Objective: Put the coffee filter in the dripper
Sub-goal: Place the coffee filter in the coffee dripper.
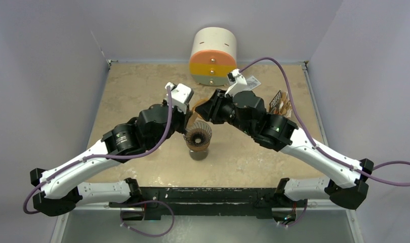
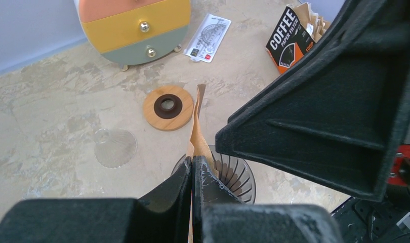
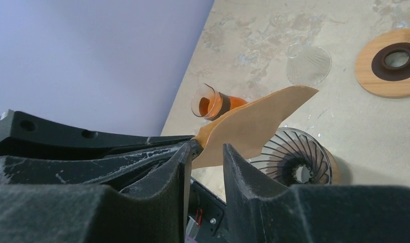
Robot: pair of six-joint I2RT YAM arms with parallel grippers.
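Note:
The brown paper coffee filter [image 2: 199, 129] stands on edge, pinched at its near end by my left gripper [image 2: 193, 164], which is shut on it. It hangs just above the rim of the dark ribbed dripper [image 2: 234, 174], which sits on a cup at the table's middle [image 1: 198, 135]. In the right wrist view the coffee filter [image 3: 258, 121] fans out past the tips of my right gripper [image 3: 207, 152]. That gripper's jaws stand apart with a clear gap, the filter's lower edge just beyond them. The dripper [image 3: 294, 163] lies below and to the right.
A wooden ring [image 2: 168, 107] and a clear glass cone [image 2: 115, 147] lie behind the dripper. A box of coffee filters [image 2: 294, 35], a white card [image 2: 208, 38] and a striped drawer unit [image 1: 213, 55] stand at the back. A glass with an orange band [image 3: 213, 104] lies near the left wall.

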